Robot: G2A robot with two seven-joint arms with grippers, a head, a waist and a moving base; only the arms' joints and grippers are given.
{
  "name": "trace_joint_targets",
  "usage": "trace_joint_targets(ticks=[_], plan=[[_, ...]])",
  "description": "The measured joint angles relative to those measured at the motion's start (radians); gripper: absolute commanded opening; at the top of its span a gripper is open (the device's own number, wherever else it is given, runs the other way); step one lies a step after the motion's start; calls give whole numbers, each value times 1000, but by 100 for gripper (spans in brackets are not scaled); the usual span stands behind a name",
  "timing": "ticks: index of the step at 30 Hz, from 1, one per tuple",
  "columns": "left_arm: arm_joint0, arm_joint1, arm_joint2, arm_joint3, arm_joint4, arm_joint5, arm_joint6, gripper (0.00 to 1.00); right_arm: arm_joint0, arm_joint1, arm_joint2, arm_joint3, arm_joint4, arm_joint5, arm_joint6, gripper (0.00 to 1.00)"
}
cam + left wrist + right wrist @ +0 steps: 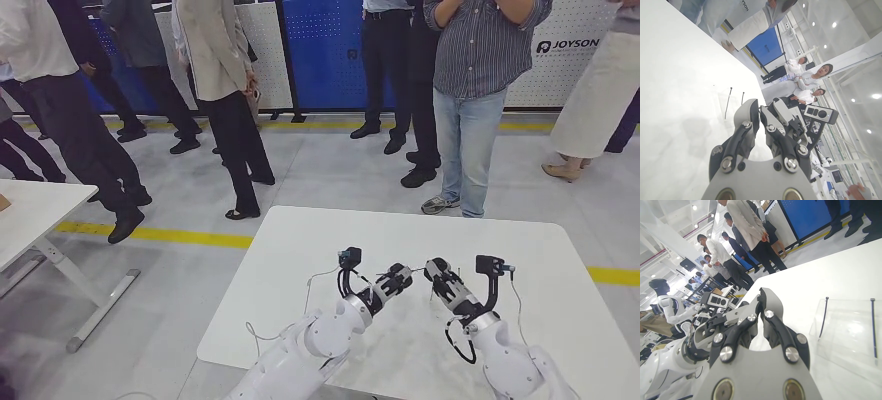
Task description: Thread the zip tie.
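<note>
Hovering tip to tip above the white table (300,300), the left gripper (758,106) and right gripper (761,292) both have fingers pressed together, while the nearer zip tie (823,317) and farther zip tie (873,328) lie on a clear sheet (848,321) beside the right gripper.

Dark logo mark with one word in capitals is sitting on the white wall panel (560,75) at the far right of the room in the top view; brand print, so not transcribing it. Part of a word in capitals is showing, cut off at the frame edge, on a pale panel (734,11) in the left wrist view. Small dark logo is showing on the blue panel (764,47), too small to read. Tiny dark mark is sitting on the blue board (325,50), also unreadable.
</note>
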Motion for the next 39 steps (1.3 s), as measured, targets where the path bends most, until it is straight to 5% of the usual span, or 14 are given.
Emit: trace_joint_targets(ticks=[7,9,10,25,26,27,30,37,39], plan=[[1,-1,-5,1,-2,-2,6,24,4,-2,0,7,0,19,-12,0],[2,-1,-9,1,-3,-4,8,15,4,-2,1,9,2,19,-14,0],[2,0,-10,1,-3,-4,9,0,4,-2,1,9,2,19,-14,0],[-5,-5,-6,3,-4,-6,5,0,8,-2,-3,9,-3,9,-6,0],[-5,-5,-5,4,-5,-7,5,0,9,-2,-3,10,-3,9,-3,4],[-6,-6,-5,5,-5,-8,8,0,10,-2,-2,10,-1,8,2,34],[-7,-7,-4,6,-3,-4,22,0,12,-1,0,14,4,9,8,46],[-10,-10,-2,8,2,6,31,0,11,-1,0,13,-4,9,7,42],[-10,-11,-2,8,3,8,32,0,9,-1,0,11,-4,9,5,34]])
